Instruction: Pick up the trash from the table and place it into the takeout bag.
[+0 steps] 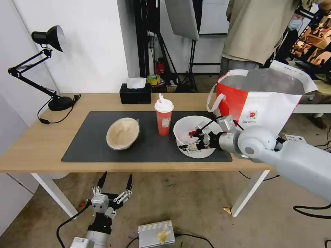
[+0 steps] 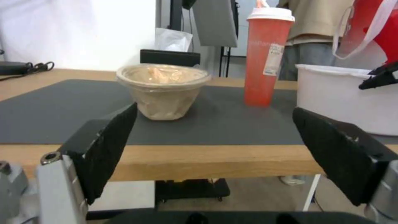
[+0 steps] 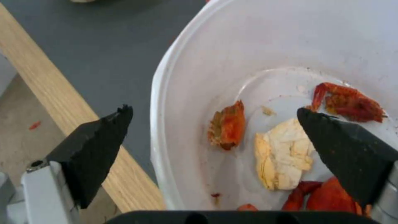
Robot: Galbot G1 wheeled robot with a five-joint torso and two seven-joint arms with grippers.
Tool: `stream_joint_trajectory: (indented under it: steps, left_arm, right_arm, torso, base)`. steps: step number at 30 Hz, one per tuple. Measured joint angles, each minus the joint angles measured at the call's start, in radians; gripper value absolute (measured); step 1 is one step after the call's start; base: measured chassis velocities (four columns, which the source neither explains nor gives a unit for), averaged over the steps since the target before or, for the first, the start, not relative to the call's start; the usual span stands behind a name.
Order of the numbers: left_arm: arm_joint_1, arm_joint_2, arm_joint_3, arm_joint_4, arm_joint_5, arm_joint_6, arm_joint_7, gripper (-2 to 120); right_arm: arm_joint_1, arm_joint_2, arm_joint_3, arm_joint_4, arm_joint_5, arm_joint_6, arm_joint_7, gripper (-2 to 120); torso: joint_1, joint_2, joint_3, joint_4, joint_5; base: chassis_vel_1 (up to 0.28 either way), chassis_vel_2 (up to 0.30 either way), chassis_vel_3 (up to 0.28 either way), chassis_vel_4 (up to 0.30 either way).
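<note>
Nothing bagged yet: right gripper (image 1: 191, 143) straddles the white bowl (image 1: 184, 130) rim, fingers wide, while cup (image 1: 163, 117), tan bowl (image 1: 122, 133) and takeout bag (image 1: 265, 103) wait.

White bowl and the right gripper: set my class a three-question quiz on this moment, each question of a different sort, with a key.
1. True or false: the right gripper is shut on the red cup.
2. Which of the right gripper's fingers is inside the white bowl? A) both B) one C) neither
3. Fill in: the left gripper hangs open below the ____ edge.

Key
1. False: it is open, straddling the bowl's rim.
2. B: the other finger is outside the rim.
3. table
</note>
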State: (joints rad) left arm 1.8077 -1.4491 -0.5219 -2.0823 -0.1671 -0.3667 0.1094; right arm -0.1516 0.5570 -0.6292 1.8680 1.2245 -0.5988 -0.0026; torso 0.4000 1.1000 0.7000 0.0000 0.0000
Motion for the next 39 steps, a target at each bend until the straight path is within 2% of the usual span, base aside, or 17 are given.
stream_joint_trajectory:
  steps: [4,6,8,9,11,14,16,17,18,20,22,25,27,31,39]
  left_arm:
    - [-0.003,-0.004,0.002,0.005,0.003,-0.001,0.0,100]
    - [-0.004,-0.005,0.002,0.008,0.006,-0.002,0.001,100]
    - [-0.005,-0.005,0.002,0.01,0.006,-0.002,0.001,100]
    - [-0.005,-0.005,0.002,0.011,0.007,-0.002,0.001,100]
    - [-0.006,-0.005,0.003,0.012,0.007,-0.003,0.001,100]
    - [-0.006,-0.005,0.003,0.013,0.008,-0.003,0.001,100]
    - [-0.008,-0.007,0.003,0.014,0.01,-0.003,0.0,100]
    - [-0.008,-0.007,0.003,0.014,0.01,-0.003,0.0,100]
    - [-0.009,-0.009,0.003,0.015,0.012,-0.003,-0.001,100]
    - [-0.009,-0.01,0.003,0.016,0.013,-0.003,-0.001,100]
    - [-0.009,-0.01,0.003,0.017,0.014,-0.003,-0.001,100]
    - [-0.008,-0.012,0.004,0.019,0.015,-0.003,-0.001,100]
    - [-0.008,-0.013,0.004,0.019,0.015,-0.003,-0.001,100]
    - [-0.007,-0.015,0.004,0.019,0.018,-0.004,-0.002,100]
    - [-0.004,-0.019,0.004,0.018,0.02,-0.005,-0.002,100]
  right_arm:
    - [-0.004,0.003,0.0,-0.003,-0.008,-0.003,0.0,100]
    - [-0.007,0.005,0.002,-0.006,-0.012,-0.004,0.002,92]
    - [-0.009,0.007,0.004,-0.006,-0.012,-0.004,0.004,89]
    - [-0.01,0.008,0.005,-0.007,-0.012,-0.004,0.009,82]
    - [-0.012,0.01,0.006,-0.008,-0.011,-0.005,0.014,76]
    - [-0.012,0.011,0.007,-0.009,-0.011,-0.005,0.016,71]
    - [-0.014,0.012,0.008,-0.01,-0.01,-0.005,0.019,59]
    - [-0.014,0.012,0.008,-0.01,-0.01,-0.005,0.019,59]
    - [-0.015,0.013,0.009,-0.01,-0.01,-0.005,0.02,51]
    - [-0.016,0.014,0.01,-0.01,-0.009,-0.005,0.02,42]
    - [-0.017,0.014,0.011,-0.01,-0.009,-0.005,0.021,39]
    - [-0.027,0.014,0.016,-0.01,-0.008,-0.005,0.022,25]
    - [-0.03,0.014,0.02,-0.01,-0.008,-0.005,0.023,21]
    - [-0.041,0.015,0.033,-0.011,-0.008,-0.006,0.027,3]
    - [-0.061,0.009,0.056,-0.002,-0.01,-0.006,0.029,0]
  torso:
    - [0.0,0.0,0.0,0.0,0.0]
    - [0.0,0.0,0.0,0.0,0.0]
    - [0.0,0.0,0.0,0.0,0.0]
    - [0.0,0.0,0.0,0.0,-0.0001]
    - [0.0,0.0,0.0,0.0,0.0]
    - [0.0,0.0,0.0,0.0,0.0]
    - [0.0,0.0,0.0,0.0,0.0]
    - [0.0,0.0,0.0,0.0,0.0]
    - [0.0,0.0,0.0,0.0,0.0]
    - [0.0,0.0,0.0,0.0,0.0]
    - [0.0,0.0,0.0,0.0,0.0]
    - [0.0,0.0,0.0,0.0,-0.0001]
    - [0.0,0.0,0.0,0.0,-0.0001]
    - [0.0,0.0,0.0,0.0,-0.0001]
    - [0.0,0.0,0.0,0.0,0.0]
  base:
    - [0.0,0.0,0.0,0.0]
    - [0.0,0.0,0.0,0.0]
    - [0.0,0.0,0.0,0.0]
    - [0.0,0.0,0.0,0.0]
    - [0.0,0.0,0.0,0.0]
    - [0.0,0.0,0.0,0.0]
    - [0.0,0.0,0.0,0.0]
    - [0.0,0.0,0.0,0.0]
    - [0.0,0.0,0.0,0.0]
    - [0.0,0.0,0.0,0.0]
    - [0.0,0.0,0.0,0.0]
    - [0.0,0.0,0.0,0.0]
    - [0.0,0.0,0.0,0.0]
    - [0.0,0.0,0.0,0.0]
    - [0.0,0.0,0.0,0.0]
